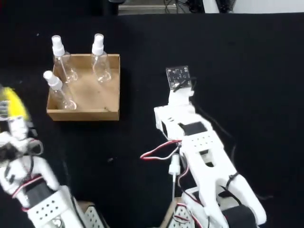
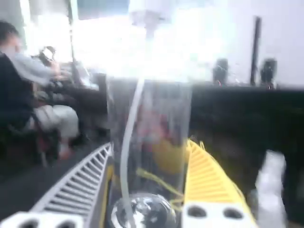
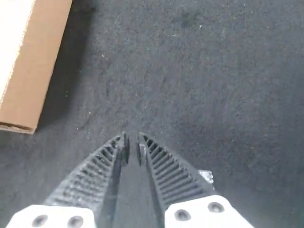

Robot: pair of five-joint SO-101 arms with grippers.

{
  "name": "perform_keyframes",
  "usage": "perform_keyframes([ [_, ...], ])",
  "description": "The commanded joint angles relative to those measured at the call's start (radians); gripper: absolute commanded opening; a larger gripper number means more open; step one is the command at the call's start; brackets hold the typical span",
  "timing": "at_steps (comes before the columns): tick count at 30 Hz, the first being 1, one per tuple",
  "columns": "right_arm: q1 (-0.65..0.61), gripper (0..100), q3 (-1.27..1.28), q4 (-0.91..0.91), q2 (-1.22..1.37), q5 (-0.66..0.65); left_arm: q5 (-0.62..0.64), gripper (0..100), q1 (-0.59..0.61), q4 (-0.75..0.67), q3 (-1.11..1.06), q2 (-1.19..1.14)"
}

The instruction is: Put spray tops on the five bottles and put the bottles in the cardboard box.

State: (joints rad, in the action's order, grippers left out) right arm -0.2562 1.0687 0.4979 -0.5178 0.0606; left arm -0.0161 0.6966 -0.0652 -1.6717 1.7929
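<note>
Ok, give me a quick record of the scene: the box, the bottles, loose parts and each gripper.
box: cardboard box on the black table
bottles in box: three, each with a spray top on
left gripper: shut on a fourth bottle, tube visible inside it
right gripper: jaws nearly closed, nothing between them, above bare table
loose spray top: lying on the table beside the right arm

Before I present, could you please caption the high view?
Three clear plastic bottles with white spray tops stand in the brown cardboard box; a loose spray top lies by the right arm.
</note>
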Motion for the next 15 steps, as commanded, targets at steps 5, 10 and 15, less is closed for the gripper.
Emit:
perform_keyframes([
  [5, -0.011, 1.1, -0.004, -0.029, -0.031, -0.002, 0.002, 3, 0.11, -0.374, -0.015, -0.242],
  [10, -0.011, 1.1, -0.002, -0.029, -0.031, -0.002, 0.002, 3, 0.127, -0.528, 0.13, -0.577],
  [15, -0.011, 1.1, -0.002, -0.029, -0.031, -0.005, 0.003, 3, 0.228, -0.735, 0.285, -0.982],
])
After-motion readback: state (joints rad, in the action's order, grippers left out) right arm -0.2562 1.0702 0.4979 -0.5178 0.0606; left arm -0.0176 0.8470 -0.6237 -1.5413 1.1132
